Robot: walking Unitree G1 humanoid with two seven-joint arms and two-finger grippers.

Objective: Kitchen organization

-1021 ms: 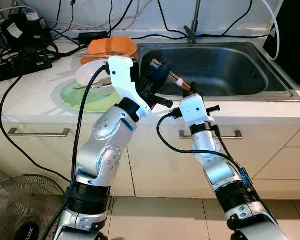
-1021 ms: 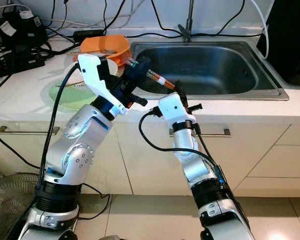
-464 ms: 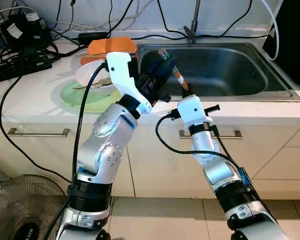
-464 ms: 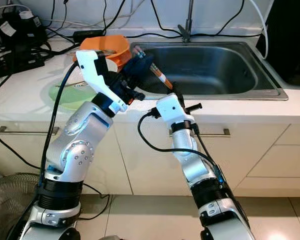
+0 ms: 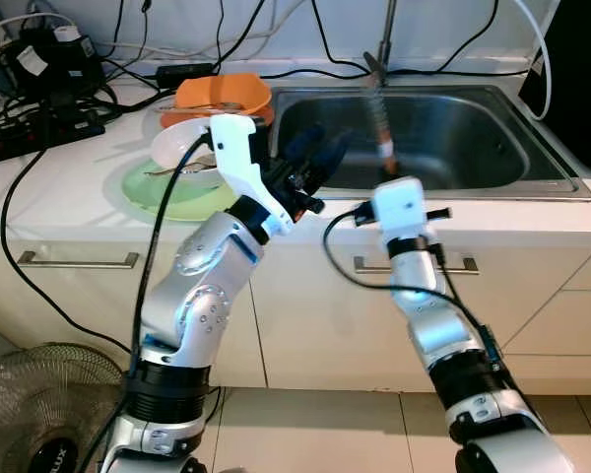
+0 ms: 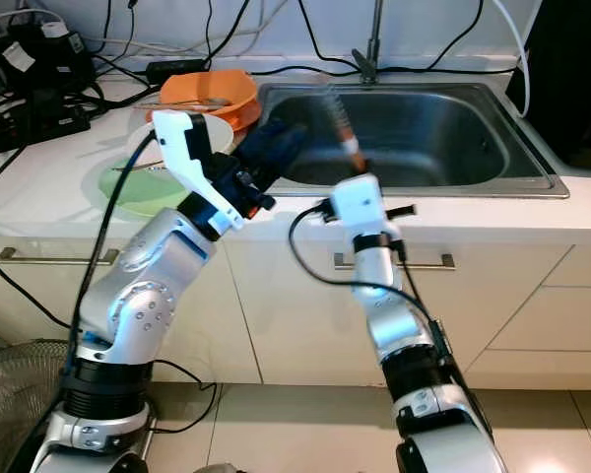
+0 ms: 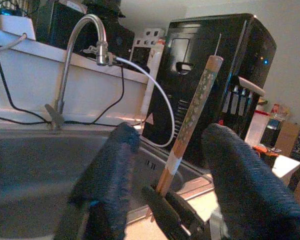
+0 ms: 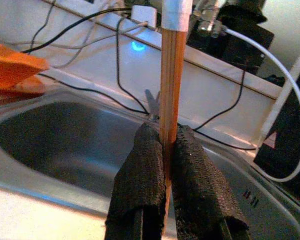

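Wooden chopsticks (image 8: pixel 171 80) in right tool (image 8: pixel 163 150)

Motion blurs the upper length of the chopsticks (image 5: pixel 378 110) above the sink (image 5: pixel 492 148). The frame's top edge cuts off their tips at the right hand (image 8: pixel 169 150), while the left hand (image 7: pixel 167 165) hides part of the sink's rim.

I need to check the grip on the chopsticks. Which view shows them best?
The right wrist view: the chopsticks stand sharp and close, clamped between the right gripper fingers. The left wrist view shows them whole but farther off; both eye views blur them.
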